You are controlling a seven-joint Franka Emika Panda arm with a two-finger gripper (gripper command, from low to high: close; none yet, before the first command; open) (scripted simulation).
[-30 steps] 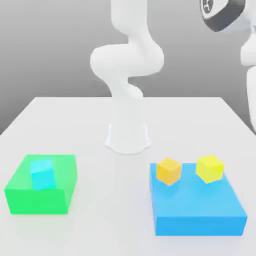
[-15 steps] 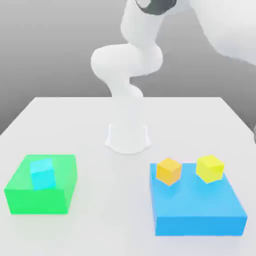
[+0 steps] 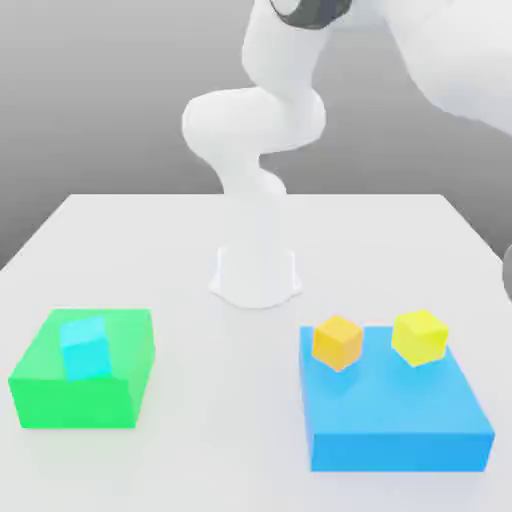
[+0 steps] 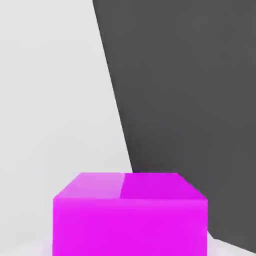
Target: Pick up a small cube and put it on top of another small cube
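**Magenta cube sits close under the hand camera; cyan cube rests on the green block**

Nearest to the hand we see 1 thing: the magenta cube (image 4: pixel 130 215), right in front of the hand camera and very close to it. Its top face and 1 side face are turned toward us, and its edges look level. We cannot tell from these views whether the hand is open, closed or gripping the cube. We also cannot tell whether anything touches the cube's sides.

Just beyond the cube, farther from the hand, lies the white table (image 3: pixel 400 240). Its edge runs as a slanted line, with dark grey ground past it.

In the exterior view the arm (image 3: pixel 255 130) stands on its round base at the middle of the table. It bends upward, and its upper links run off the top toward the exterior view's right.

The other 3 cubes are well apart from that base:

- **Cyan cube** (image 3: pixel 85 347): it sits on top of the green block (image 3: pixel 70 400), at the exterior view's left. It is turned slightly askew to the block's edges, and nothing lies on it.
- **Orange cube** (image 3: pixel 337 342) and **yellow cube** (image 3: pixel 419 336): these 2 sit on the blue block (image 3: pixel 395 420), at the exterior view's right. They are near each other but not touching, along the block's edge nearer the arm's base.
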